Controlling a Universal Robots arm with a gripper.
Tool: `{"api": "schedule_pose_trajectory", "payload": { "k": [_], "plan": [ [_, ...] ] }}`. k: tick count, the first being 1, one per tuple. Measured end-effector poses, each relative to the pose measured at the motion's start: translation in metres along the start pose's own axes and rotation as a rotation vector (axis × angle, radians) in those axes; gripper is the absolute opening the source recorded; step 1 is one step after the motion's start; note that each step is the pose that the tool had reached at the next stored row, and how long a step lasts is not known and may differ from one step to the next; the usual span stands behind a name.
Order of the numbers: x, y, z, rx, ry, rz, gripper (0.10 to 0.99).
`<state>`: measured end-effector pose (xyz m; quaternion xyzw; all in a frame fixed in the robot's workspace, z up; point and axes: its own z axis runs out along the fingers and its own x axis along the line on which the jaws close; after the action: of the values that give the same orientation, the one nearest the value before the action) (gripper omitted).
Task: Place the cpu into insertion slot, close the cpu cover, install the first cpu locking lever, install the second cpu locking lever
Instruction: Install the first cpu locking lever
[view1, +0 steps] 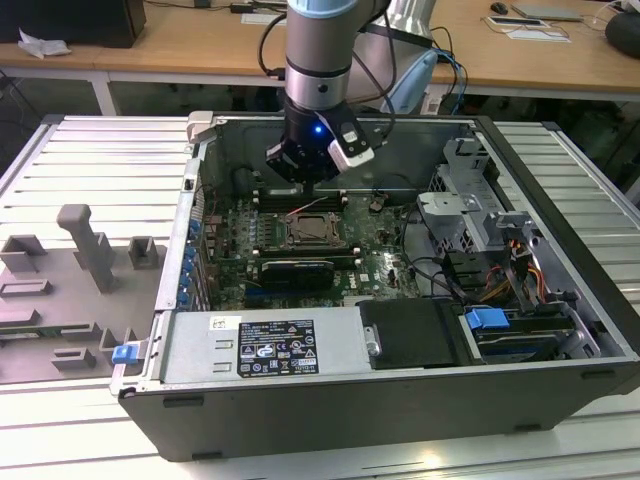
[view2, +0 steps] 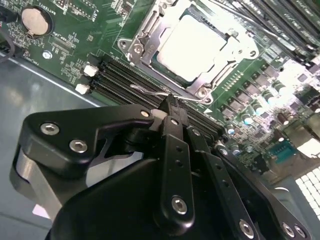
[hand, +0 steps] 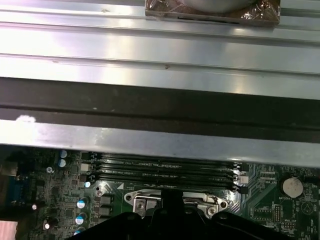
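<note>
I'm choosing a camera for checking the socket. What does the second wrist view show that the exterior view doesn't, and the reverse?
Second wrist view alone: the pale silver-grey square cpu seated in the silver-rimmed insertion slot, the thin silver cpu cover closed around it, and a thin wire lever by the black gripper.

Exterior view alone: the whole grey computer case and grey ribbed table.

Both: the green motherboard.

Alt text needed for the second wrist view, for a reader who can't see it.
The black hand hovers, fingers together, at a thin wire lever beside the insertion slot, where the cpu sits under the closed silver cpu cover. Black memory slots and green circuit board surround it.
</note>
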<state>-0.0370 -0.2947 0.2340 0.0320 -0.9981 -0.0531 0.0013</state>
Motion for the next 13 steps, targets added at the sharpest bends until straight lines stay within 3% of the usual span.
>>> {"api": "schedule_pose_trajectory", "payload": {
  "k": [4, 13],
  "plan": [
    [-0.0029, -0.0003, 0.0036, -0.015, -0.0012, 0.000, 0.106],
    [-0.0097, -0.0001, 0.0083, -0.015, -0.0010, -0.001, 0.106]
  ]
}}
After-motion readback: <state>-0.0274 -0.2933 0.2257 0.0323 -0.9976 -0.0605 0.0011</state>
